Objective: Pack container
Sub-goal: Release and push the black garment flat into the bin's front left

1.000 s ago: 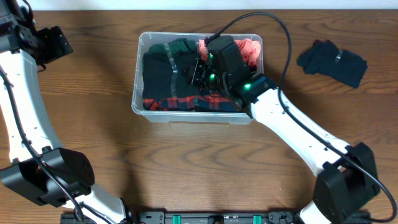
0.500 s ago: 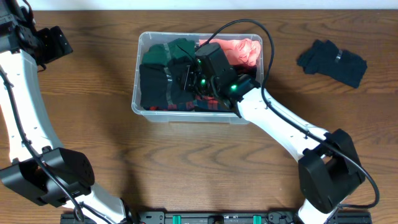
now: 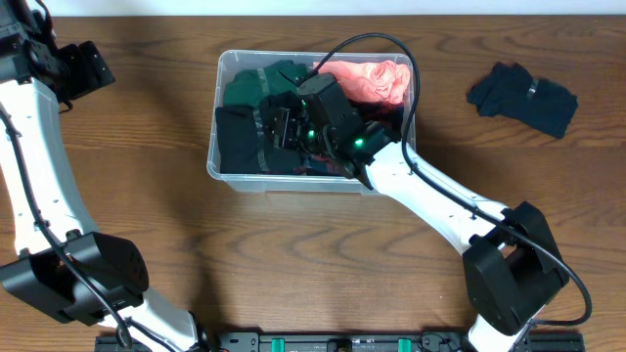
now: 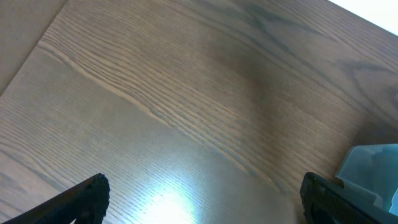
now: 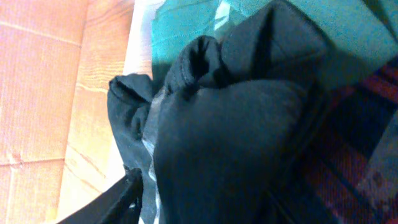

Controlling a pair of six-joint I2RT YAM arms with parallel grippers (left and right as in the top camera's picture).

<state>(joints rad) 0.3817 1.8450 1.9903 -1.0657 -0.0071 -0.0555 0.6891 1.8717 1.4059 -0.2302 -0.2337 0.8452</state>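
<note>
Right gripper (image 3: 284, 129) in clear container (image 3: 223, 66), upper centre.
Against black garment (image 5: 236, 143); about half open, jaw motion and hold impossible to tell. Left gripper (image 4: 205, 198) spread wide, empty, over wood table (image 4: 155, 93).

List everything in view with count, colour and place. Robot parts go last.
container: one, clear plastic, middle of the table
black garment: at least one, black, left part of the container
green garment: one, dark green, far left corner of the container
pink garment: one, coral pink, far right corner of the container
plaid fabric: one patch, red and dark blue, beside the black garment
navy garment: one, dark blue, on the table right of the container, apart from it
table: one, brown wood
cable: one, black, arcing over the container
left gripper: one, black, open over bare table
right gripper: one, black, inside the container over the clothes, about half open, jaw motion unclear
</note>
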